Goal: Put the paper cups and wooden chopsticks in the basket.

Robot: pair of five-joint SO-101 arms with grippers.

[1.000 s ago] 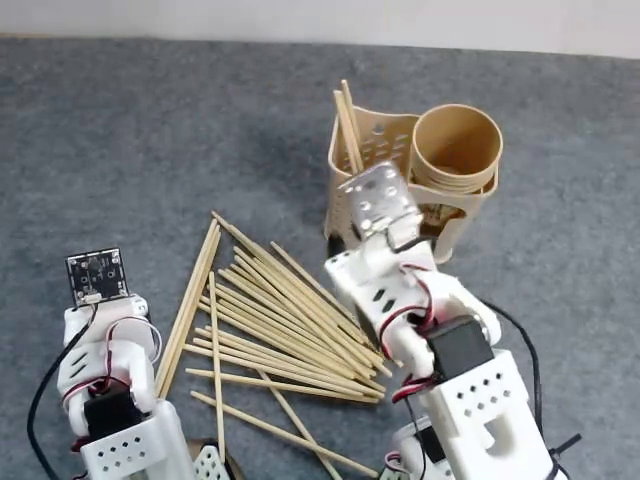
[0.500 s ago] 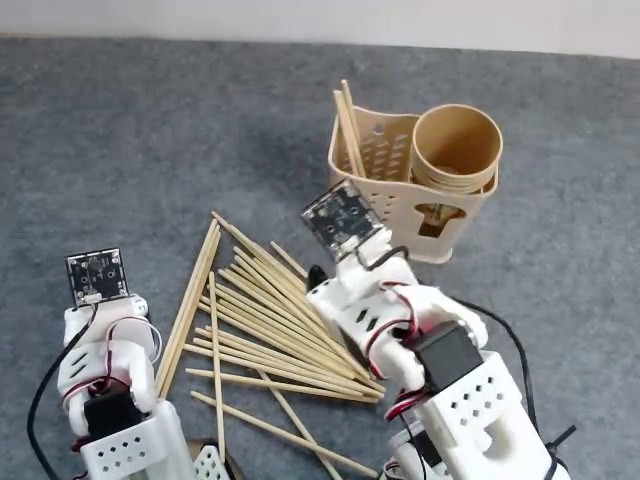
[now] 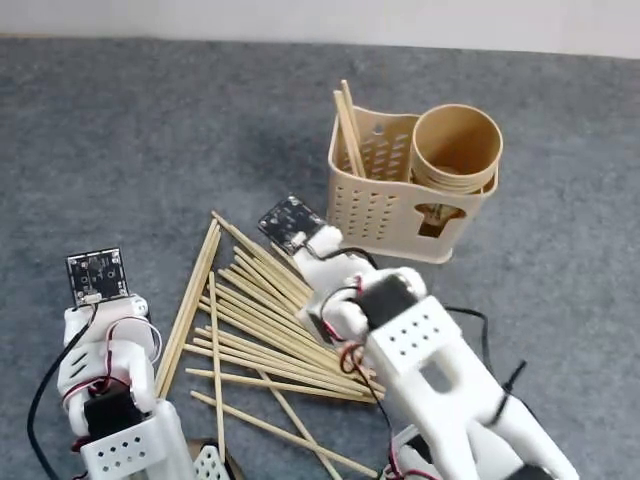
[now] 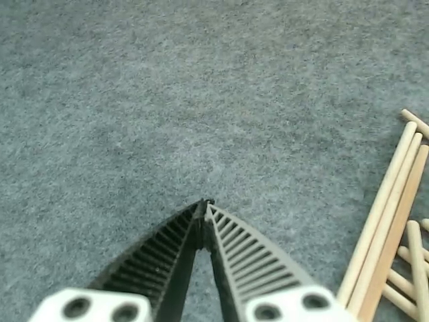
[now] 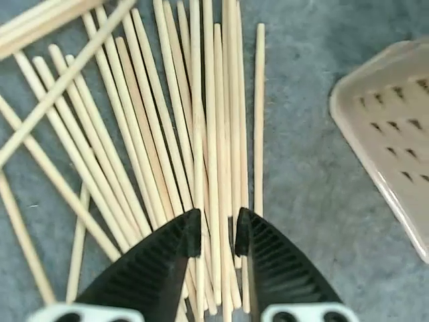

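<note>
The right gripper (image 5: 216, 231), jaws slightly parted and empty, hovers low over the wooden chopsticks (image 5: 204, 134) fanned on the carpet (image 5: 301, 174), their long axes running straight ahead of it, the basket (image 5: 392, 127) just beside.

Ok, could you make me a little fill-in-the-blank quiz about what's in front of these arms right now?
The stacked tan paper cups sit ____ the beige perforated plastic basket. ____ wooden chopsticks stand in that basket. The left gripper, above bare grey carpet, is ____. The right gripper, above the loose chopstick pile, is slightly ____.
Missing words: inside; two; shut; open.
</note>
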